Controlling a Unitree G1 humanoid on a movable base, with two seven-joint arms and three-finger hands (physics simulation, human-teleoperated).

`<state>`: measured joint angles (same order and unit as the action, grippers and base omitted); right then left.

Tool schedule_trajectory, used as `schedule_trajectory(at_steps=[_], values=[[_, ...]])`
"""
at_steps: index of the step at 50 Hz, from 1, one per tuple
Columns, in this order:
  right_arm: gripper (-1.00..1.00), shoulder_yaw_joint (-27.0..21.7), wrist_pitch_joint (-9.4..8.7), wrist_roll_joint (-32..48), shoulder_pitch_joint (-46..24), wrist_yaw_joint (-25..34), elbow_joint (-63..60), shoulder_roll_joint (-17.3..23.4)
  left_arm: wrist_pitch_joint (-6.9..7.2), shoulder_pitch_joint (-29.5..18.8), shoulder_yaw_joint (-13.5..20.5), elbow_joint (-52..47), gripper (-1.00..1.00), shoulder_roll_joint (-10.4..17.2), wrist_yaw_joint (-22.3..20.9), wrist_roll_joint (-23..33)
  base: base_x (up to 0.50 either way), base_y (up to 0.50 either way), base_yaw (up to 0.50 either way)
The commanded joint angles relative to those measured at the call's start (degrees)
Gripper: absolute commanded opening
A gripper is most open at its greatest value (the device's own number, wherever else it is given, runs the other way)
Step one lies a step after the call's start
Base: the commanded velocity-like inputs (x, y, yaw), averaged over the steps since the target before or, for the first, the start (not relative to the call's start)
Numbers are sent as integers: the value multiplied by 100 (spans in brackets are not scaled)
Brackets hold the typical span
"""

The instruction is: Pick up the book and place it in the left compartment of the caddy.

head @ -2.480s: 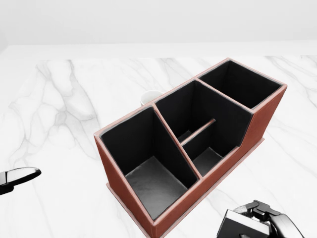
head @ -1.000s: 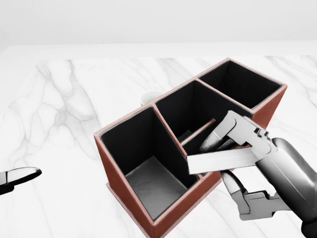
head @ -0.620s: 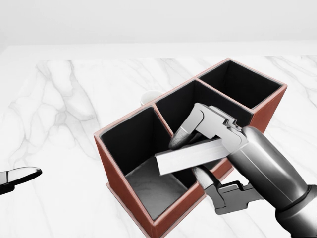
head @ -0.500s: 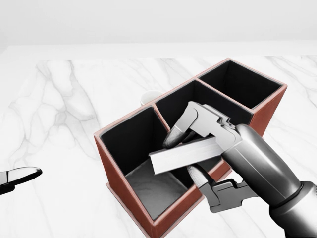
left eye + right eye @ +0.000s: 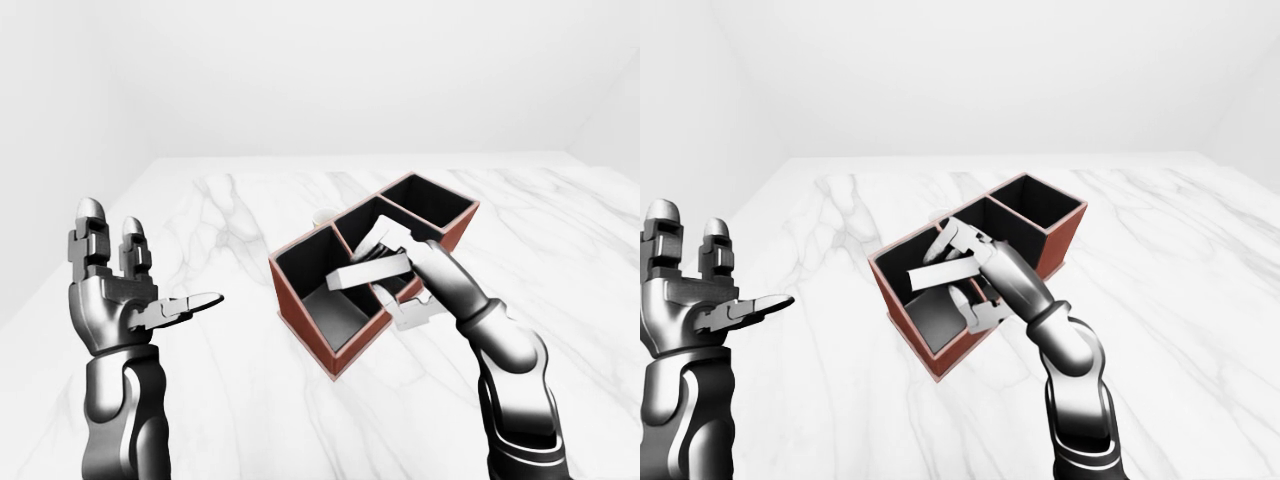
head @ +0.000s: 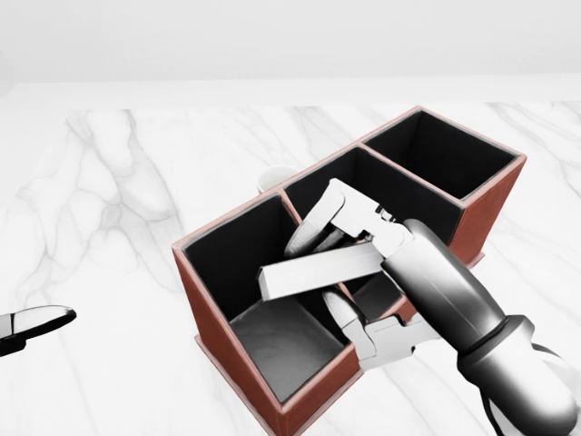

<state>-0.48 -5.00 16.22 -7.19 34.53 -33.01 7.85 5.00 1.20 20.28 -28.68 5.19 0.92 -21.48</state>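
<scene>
Because the book (image 6: 320, 270) reads as a thin, stiff slab, probably light and smooth-faced, a pinch across its flat faces near one end suits it, which is how the right hand (image 6: 349, 263) clamps it, just above the caddy (image 6: 227, 363) over the divider beside its left compartment. The fingers hide the book's near end and how firm the grip is. The left hand (image 5: 120, 290) stands open, holding nothing, well apart.

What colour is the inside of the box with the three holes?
Black inside, with reddish-brown outer walls; the caddy shows this best in the head view.
</scene>
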Motion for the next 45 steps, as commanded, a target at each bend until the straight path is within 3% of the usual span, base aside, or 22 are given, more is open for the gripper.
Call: schedule_trajectory(at_steps=[1, 45], values=[[-100, 52, 0, -294, -18, -378, 314, -80, 0, -9, -2, 59, 100, -1, -18, 10, 0, 0, 0], [-100, 323, 0, 53, -10, -610, 1438, -326, 0, 9, -44, 30, 100, -18, -22, 42, 0, 0, 0]])
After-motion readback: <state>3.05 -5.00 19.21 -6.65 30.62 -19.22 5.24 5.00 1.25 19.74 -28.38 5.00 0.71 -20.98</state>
